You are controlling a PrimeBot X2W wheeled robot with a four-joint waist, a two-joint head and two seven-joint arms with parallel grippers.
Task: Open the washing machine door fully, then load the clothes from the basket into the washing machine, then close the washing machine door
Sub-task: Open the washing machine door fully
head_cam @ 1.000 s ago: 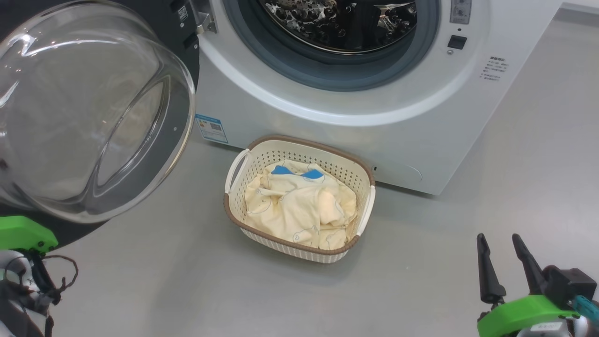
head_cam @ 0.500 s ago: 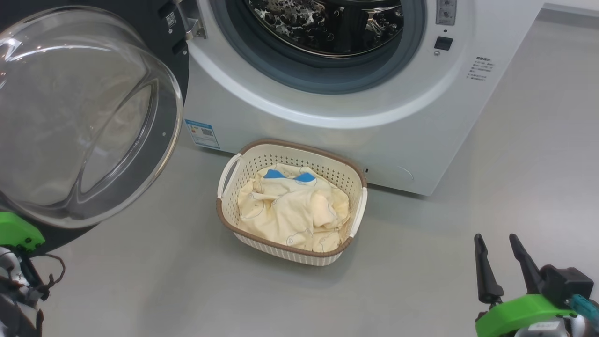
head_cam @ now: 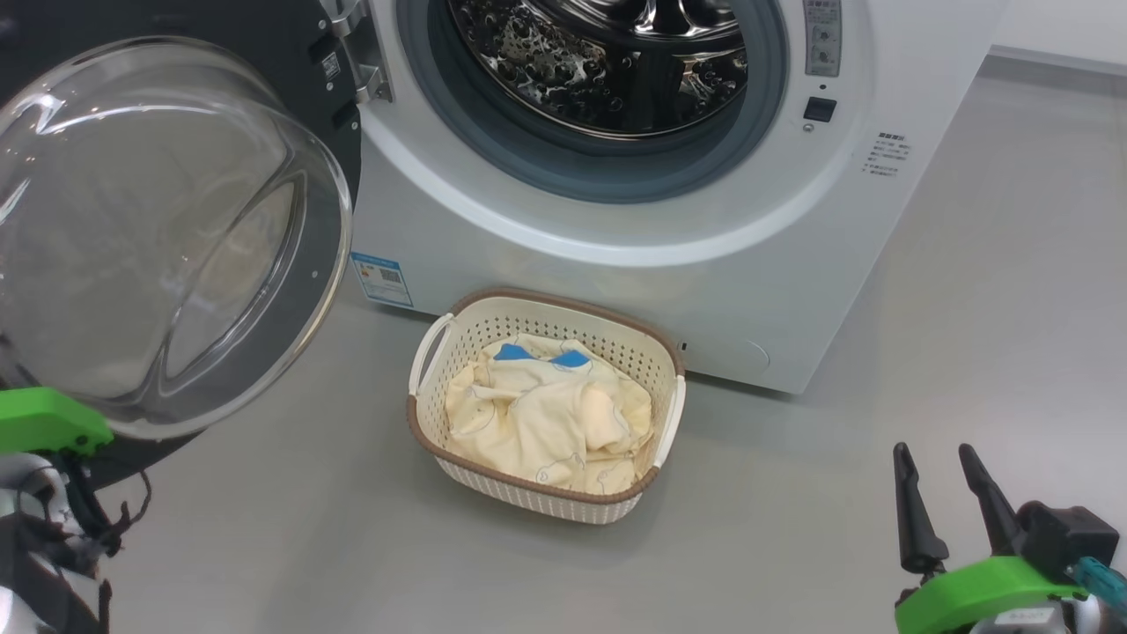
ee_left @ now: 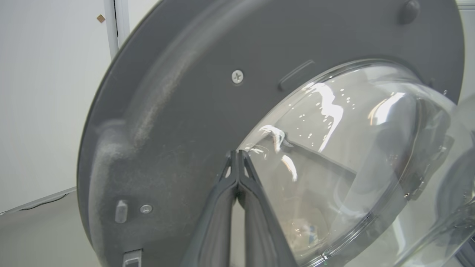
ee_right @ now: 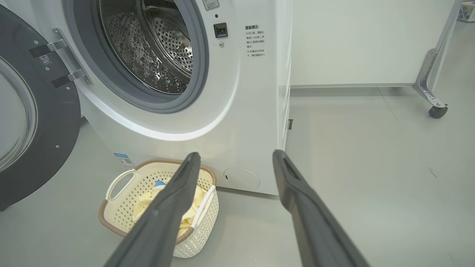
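Holding door [head_cam: 176,238] wide at left of frame with left gripper [ee_left: 237,157] clenched empty, tips seemingly against its inner rim. Only tilted the head view and raised left gripper slightly since, shifted no object. Keeping right gripper [head_cam: 933,453] spread, lower right. Leaving clothes [head_cam: 546,414] in basket [head_cam: 572,330], centre, before machine [head_cam: 563,273]: ready for loading

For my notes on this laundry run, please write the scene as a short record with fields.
washing machine door: open, swung to the head view's left
drum: bare metal, no fabric seen inside
clothes: heaped in the basket
basket: on the floor, before the washing machine
left pincer: shut, tips at the door's inner face beside the glass
right pincer: open, holding nothing
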